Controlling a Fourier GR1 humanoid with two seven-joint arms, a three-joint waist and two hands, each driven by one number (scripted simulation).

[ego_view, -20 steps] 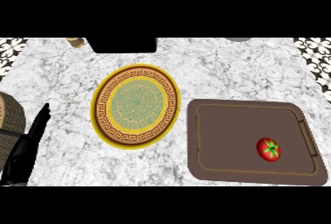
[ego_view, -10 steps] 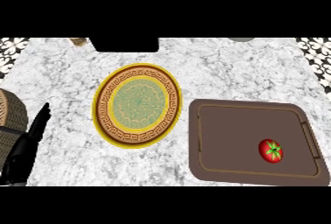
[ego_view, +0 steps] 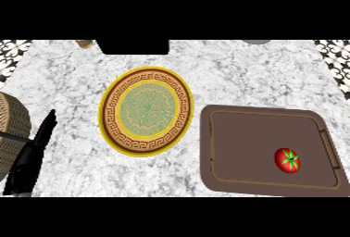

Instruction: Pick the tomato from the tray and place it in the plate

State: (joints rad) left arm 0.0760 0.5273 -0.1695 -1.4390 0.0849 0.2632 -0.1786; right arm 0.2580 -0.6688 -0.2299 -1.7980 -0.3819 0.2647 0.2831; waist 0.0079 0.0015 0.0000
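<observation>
A red tomato [ego_view: 288, 160] with a green stem lies in the right part of the brown tray [ego_view: 246, 139], which sits at the lower right of the counter. To the tray's left stands a round plate [ego_view: 146, 110] with a yellow rim, a brown patterned band and a green centre; nothing is on it. My left hand [ego_view: 34, 155] shows at the far left edge, black, with fingers straight and pointing up, well apart from plate and tray. My right hand shows nowhere.
A round woven basket [ego_view: 10, 129] sits at the left edge, behind my left hand. A dark block [ego_view: 133, 46] stands at the back of the marble counter. Patterned floor shows at both top corners.
The view has shifted slightly, so plate and tray sit a little further right in the picture. The tomato and my left hand keep their places.
</observation>
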